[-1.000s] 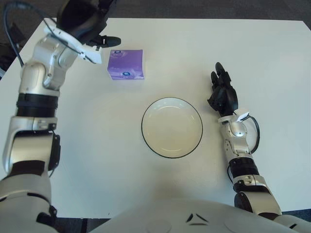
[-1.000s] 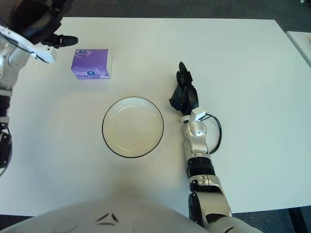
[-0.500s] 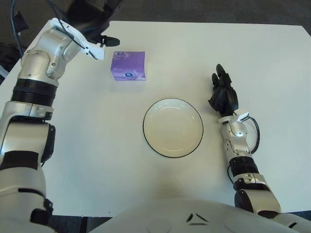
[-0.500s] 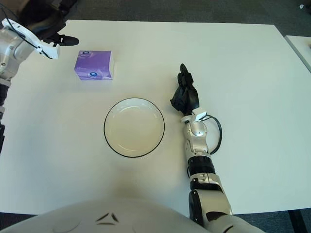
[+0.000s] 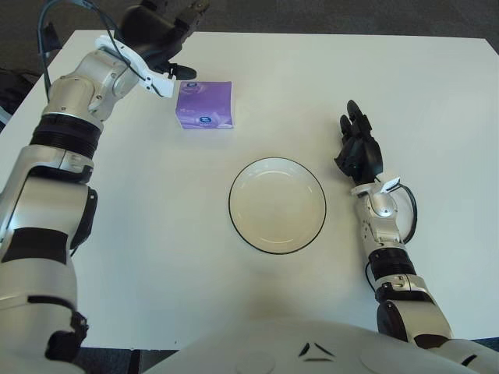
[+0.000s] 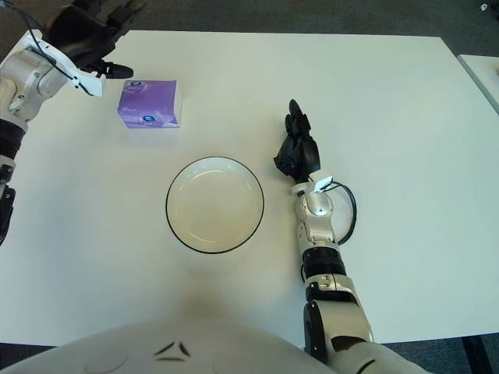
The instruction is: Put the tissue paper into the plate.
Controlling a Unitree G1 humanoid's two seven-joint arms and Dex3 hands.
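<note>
**One tissue pack not yet grasped, left hand drawn closer**

One purple tissue paper pack (image 5: 204, 105) is seen lying flat on the white table (image 5: 437, 101), beyond the plate (image 5: 277, 205) and to its left, well apart from the rim. Nothing is held in the plate, whose black-edged bowl is shown bare.

The left hand (image 5: 160, 31) is placed just beside the pack's far-left corner, beyond and to the left of the plate. Compared with a second ago, the forearm has been swung inward and the hand brought nearer the pack, with one dark finger now extended close to the pack's left edge. No contact with the pack can be confirmed. The fingers are seen spread and nothing is gripped by them.

The pack itself has not been shifted in relation to the plate over the last second, so no part of the transfer is judged to have been done. The approach is judged to be nearly finished, and a closing of the fingers round the pack is what seems called for next.

The right hand (image 5: 358, 148) is kept idle on the table just right of the plate, fingers loosely curled, with nothing held.
</note>
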